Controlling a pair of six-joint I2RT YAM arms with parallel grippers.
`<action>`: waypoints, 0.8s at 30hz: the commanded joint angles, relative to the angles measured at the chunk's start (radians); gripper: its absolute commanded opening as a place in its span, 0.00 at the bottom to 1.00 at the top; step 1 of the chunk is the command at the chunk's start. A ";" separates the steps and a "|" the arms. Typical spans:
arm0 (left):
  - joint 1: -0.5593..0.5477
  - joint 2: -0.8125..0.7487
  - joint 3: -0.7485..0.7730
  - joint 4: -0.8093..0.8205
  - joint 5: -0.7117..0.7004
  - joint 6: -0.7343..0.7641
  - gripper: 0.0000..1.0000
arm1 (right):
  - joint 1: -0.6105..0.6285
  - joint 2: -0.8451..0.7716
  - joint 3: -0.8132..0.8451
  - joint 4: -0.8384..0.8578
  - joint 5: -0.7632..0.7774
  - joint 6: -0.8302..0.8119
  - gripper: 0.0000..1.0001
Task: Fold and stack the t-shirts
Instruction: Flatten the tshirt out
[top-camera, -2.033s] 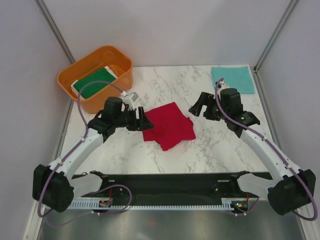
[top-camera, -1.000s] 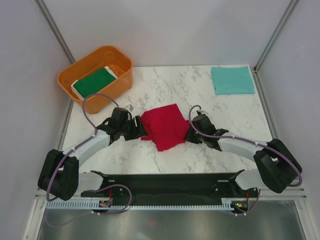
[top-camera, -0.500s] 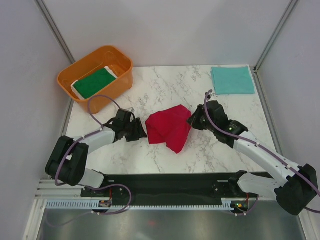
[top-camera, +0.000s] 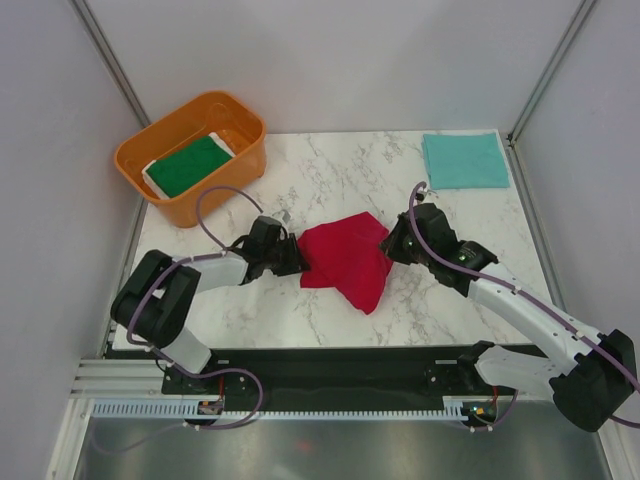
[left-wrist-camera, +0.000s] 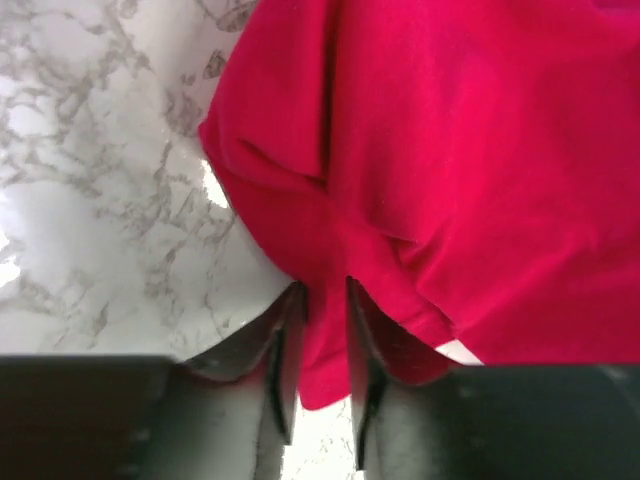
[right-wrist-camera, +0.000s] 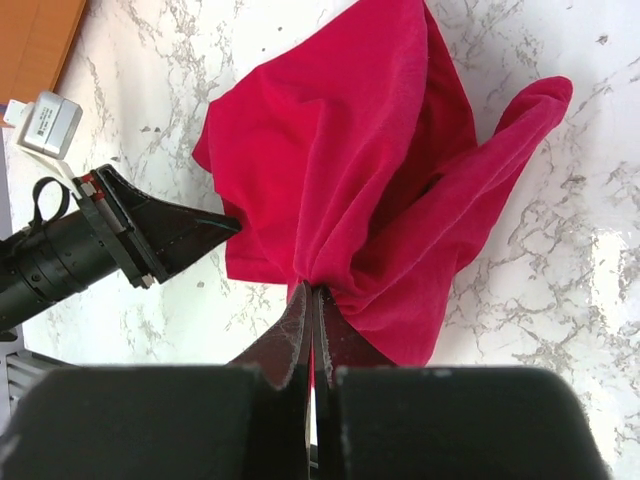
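Observation:
The bright red t-shirt (top-camera: 345, 260) lies rumpled mid-table. My right gripper (top-camera: 388, 243) is shut on its right edge, and the cloth fans out bunched from the pinched fingertips (right-wrist-camera: 312, 290). My left gripper (top-camera: 297, 262) lies low at the shirt's left edge. Its fingers stand partly open (left-wrist-camera: 325, 290) with a flap of the red t-shirt (left-wrist-camera: 450, 150) between them. The teal t-shirt (top-camera: 464, 160) rests folded at the far right corner. The dark green t-shirt (top-camera: 190, 165) lies folded inside the tub.
The orange plastic tub (top-camera: 135, 158) stands at the far left corner of the marble table (top-camera: 330, 165). Grey walls close in both sides and the back. A black rail (top-camera: 320, 375) runs along the near edge by the arm bases.
The right gripper shut on the red shirt's right edge and pulled it up and back, bunching it. The left gripper slid right onto the left edge and its fingers narrowed round the cloth.

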 joint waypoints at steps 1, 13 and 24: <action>-0.026 0.083 -0.019 -0.062 -0.066 -0.010 0.29 | 0.002 -0.027 0.044 0.006 0.045 0.002 0.00; -0.035 -0.505 0.309 -0.589 -0.279 0.118 0.02 | 0.000 -0.055 0.386 -0.276 0.342 -0.097 0.00; -0.033 -0.628 0.608 -0.835 -0.270 0.153 0.02 | 0.000 -0.035 0.526 -0.272 0.522 -0.238 0.00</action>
